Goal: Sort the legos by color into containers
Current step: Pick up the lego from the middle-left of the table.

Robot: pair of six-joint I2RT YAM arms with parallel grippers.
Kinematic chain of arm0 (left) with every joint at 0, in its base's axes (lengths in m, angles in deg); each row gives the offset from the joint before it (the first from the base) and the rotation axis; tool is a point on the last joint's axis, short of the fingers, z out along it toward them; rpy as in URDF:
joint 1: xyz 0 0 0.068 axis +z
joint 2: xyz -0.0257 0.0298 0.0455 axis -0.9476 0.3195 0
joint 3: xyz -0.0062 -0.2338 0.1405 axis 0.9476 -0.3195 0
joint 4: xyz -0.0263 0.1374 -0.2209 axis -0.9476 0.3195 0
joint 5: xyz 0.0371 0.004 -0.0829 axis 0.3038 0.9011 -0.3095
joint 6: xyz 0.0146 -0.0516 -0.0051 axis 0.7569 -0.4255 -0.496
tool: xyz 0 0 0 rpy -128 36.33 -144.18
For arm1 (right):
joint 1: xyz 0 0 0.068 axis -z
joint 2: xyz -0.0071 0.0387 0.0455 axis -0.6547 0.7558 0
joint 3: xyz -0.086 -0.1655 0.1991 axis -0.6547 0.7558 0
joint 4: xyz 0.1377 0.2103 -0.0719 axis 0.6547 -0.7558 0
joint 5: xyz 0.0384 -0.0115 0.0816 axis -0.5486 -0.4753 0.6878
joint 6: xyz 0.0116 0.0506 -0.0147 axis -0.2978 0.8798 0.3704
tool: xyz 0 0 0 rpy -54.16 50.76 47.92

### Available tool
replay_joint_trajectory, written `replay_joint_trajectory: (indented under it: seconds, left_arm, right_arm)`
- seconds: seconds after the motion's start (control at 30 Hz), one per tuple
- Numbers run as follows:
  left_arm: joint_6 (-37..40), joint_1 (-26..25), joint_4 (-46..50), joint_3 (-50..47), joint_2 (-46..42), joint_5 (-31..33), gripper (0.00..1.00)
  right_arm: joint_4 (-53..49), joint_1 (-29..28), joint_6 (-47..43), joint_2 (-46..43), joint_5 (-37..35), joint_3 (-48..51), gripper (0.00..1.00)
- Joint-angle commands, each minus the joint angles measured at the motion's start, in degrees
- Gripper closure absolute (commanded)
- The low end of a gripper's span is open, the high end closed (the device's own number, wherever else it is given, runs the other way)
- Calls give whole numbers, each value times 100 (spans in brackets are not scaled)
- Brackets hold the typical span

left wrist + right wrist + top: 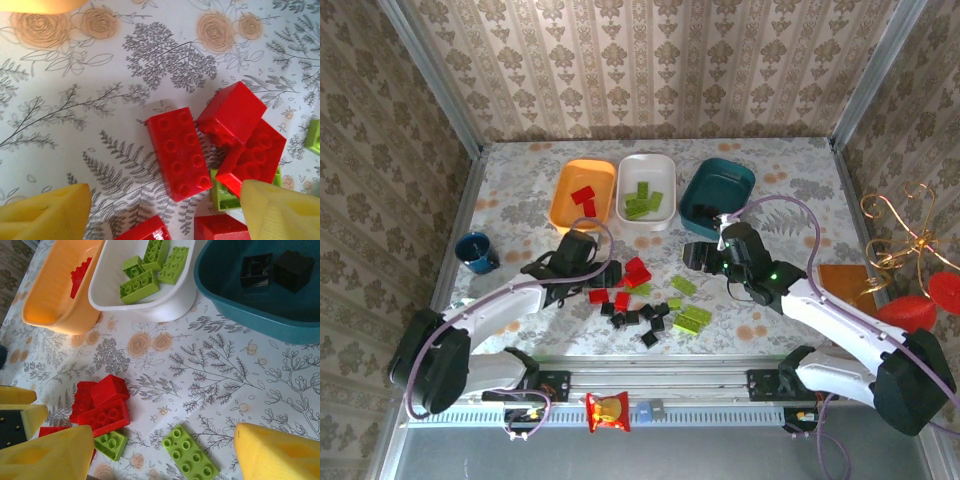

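Observation:
Three trays stand in a row at the back: orange (563, 200) with red bricks, white (650, 166) with green bricks (150, 270), and dark teal (725, 176) with black bricks (257, 270). Loose red (636, 272), black (640, 318) and lime green (690, 318) legos lie mid-table. My left gripper (610, 275) is open low over the red pile; a red 2x4 brick (179, 152) lies just ahead of its gap (162, 215). My right gripper (698, 257) is open too, with a green 2x4 brick (190, 452) on the table between its fingers (162, 455).
A small blue cup (475, 250) stands at the left table edge. A red-and-yellow snack packet (607, 411) lies on the front rail. Right of the table are a brown pad (845, 280), red objects (920, 305) and gold wire (905, 235).

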Motion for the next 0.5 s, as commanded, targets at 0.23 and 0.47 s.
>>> replay_joint_trajectory:
  seconds: [0.23, 0.47]
  left_arm:
    - [-288, -333, 714, -569, -414, 414, 14]
    - [-375, -370, 532, -554, 16, 423, 18]
  right_arm:
    - [-14, -33, 104, -122, -225, 181, 24]
    - [-64, -34, 78, -202, -224, 172, 24]
